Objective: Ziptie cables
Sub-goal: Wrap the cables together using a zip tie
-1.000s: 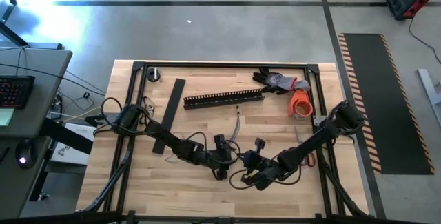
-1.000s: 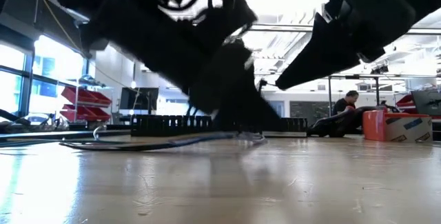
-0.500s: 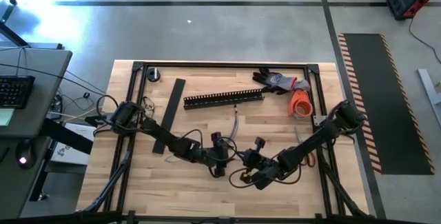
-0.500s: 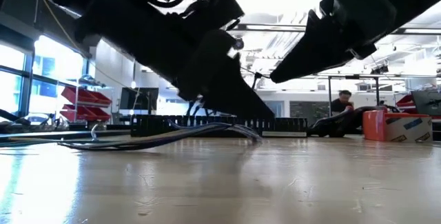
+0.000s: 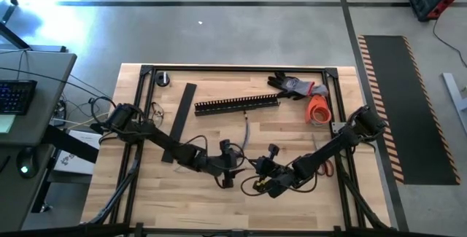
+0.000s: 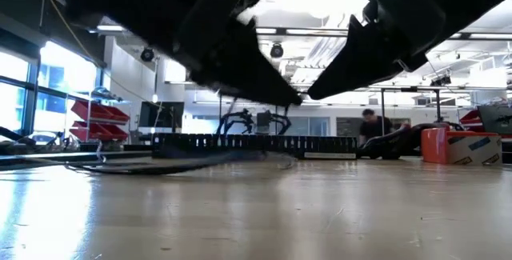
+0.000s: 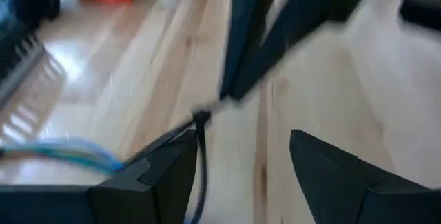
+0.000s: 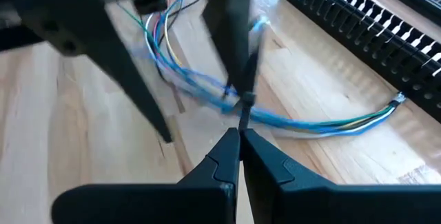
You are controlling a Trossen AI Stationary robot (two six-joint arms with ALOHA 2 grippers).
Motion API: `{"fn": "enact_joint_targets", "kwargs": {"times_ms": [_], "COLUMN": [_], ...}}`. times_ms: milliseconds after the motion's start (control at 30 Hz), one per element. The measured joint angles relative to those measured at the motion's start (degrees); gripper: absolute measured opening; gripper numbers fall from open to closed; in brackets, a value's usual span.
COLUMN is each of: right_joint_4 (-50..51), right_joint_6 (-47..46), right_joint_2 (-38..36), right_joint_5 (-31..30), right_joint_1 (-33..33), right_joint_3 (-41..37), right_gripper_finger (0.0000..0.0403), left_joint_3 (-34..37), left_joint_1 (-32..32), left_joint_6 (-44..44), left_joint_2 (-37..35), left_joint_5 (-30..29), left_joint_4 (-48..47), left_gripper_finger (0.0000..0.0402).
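Note:
The cables [image 5: 246, 133], a thin bundle of blue-white wires [image 8: 310, 122], lie on the wood at mid-table. The ziptie [image 8: 246, 72], a hair-thin dark strip, crosses them. Its small head [image 7: 201, 117] shows in the left wrist view. My right gripper [image 8: 240, 140] is shut at the ziptie, just on the near side of the cables [image 5: 257, 173]. My left gripper [image 7: 241, 176] stands open close to its left [image 5: 232, 165], raised off the table. The ziptie's strip runs along the inner side of one left finger [image 7: 169, 176]; I cannot tell whether it touches. My right gripper pinches the ziptie's strip [image 8: 242, 117] between its two fingertips, close to where the strip crosses the cables. The fingers slant down from the table's near right. From the tips the strip runs on over the bundle, which rests on the wood.
A long black slotted channel [image 5: 237, 105] lies beyond the cables, with a flat black cover strip [image 5: 180, 117] to its left. Gloves [image 5: 295, 85] and an orange tape roll [image 5: 317, 109] sit at the far right. A black frame [image 5: 139, 120] rims the table. A person [image 6: 370, 124] stands in the room behind.
My left gripper has risen off the table and drawn back toward the left edge, staying open. The stretch of cable that arched up half a second ago has sunk back toward the wood.

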State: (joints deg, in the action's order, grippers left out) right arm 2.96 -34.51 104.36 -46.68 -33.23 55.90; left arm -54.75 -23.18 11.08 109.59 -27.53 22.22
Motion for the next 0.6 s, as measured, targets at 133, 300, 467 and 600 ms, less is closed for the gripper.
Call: {"fn": "enact_joint_targets", "kwargs": {"times_ms": [133, 300, 467, 600], "right_joint_4": [-0.22, -0.38, -0.62, -0.62], "right_joint_6": [-0.53, -1.16, 0.12, 2.54], "right_joint_2": [0.0, 0.0, -0.02, -0.02], "right_joint_5": [0.28, 0.5, 1.92, 2.34], "right_joint_1": [0.26, 0.63, 0.63, 0.61], "right_joint_3": [0.0, -0.02, -0.02, -0.02], "right_gripper_finger": [0.0, 0.0, 0.0, 0.0], "left_joint_3": [1.55, 1.6, 1.62, 1.58], "left_joint_1": [-1.39, -3.42, -5.08, -5.59], "left_joint_6": [3.57, 6.79, 6.79, 3.41], "left_joint_2": [0.23, 0.08, -0.93, -4.04], "left_joint_5": [-0.98, -0.78, -1.37, -1.55], "left_joint_4": [2.64, 2.5, 2.23, 3.1], "left_gripper_finger": [0.0214, 0.0211, 0.019, 0.0161]}}
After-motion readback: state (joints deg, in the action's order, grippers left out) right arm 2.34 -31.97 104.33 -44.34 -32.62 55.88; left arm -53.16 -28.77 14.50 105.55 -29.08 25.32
